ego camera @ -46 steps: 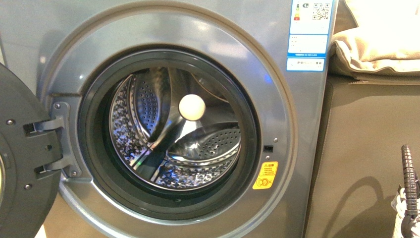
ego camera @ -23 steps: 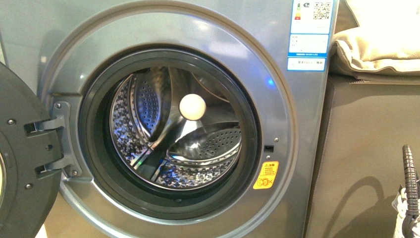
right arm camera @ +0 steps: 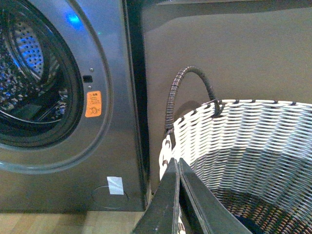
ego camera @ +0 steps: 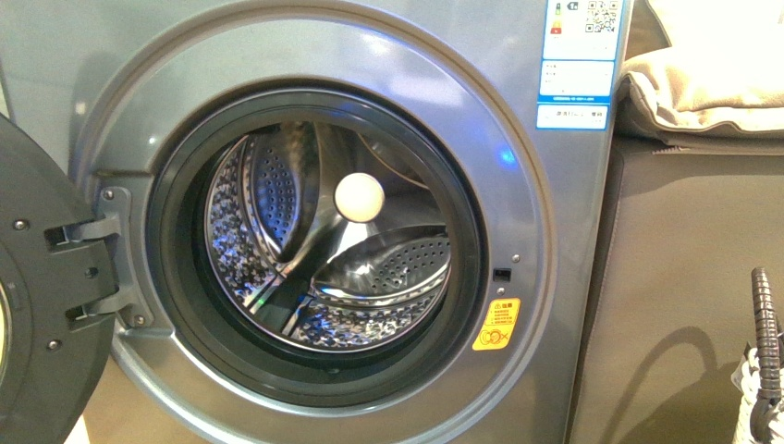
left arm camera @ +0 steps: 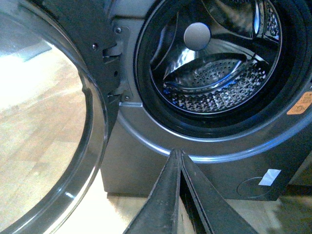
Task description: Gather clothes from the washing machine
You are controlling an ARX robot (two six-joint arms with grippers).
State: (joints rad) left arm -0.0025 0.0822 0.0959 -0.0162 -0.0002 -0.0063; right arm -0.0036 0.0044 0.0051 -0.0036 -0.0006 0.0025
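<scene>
The grey-silver washing machine (ego camera: pixel 518 185) stands with its porthole door (ego camera: pixel 37 305) swung open to the left. The perforated steel drum (ego camera: pixel 370 277) shows no cloth inside. The clothes are not plainly in view; a small dark blue patch (right arm camera: pixel 249 225) lies at the bottom of the basket, and I cannot tell what it is. My left gripper (left arm camera: pixel 178 151) is shut and empty, low in front of the washing machine (left arm camera: pixel 146 161) below the drum opening. My right gripper (right arm camera: pixel 177 160) is shut and empty, at the near rim of the woven basket (right arm camera: pixel 253 136). Neither gripper shows in the front view.
The open door's glass (left arm camera: pixel 44 122) fills the space left of the left gripper. The basket with its wrapped handle (ego camera: pixel 760 351) stands right of the machine, against a brown wall (ego camera: pixel 675 277). Beige cushions (ego camera: pixel 703 83) lie above. The floor is light wood (left arm camera: pixel 48 146).
</scene>
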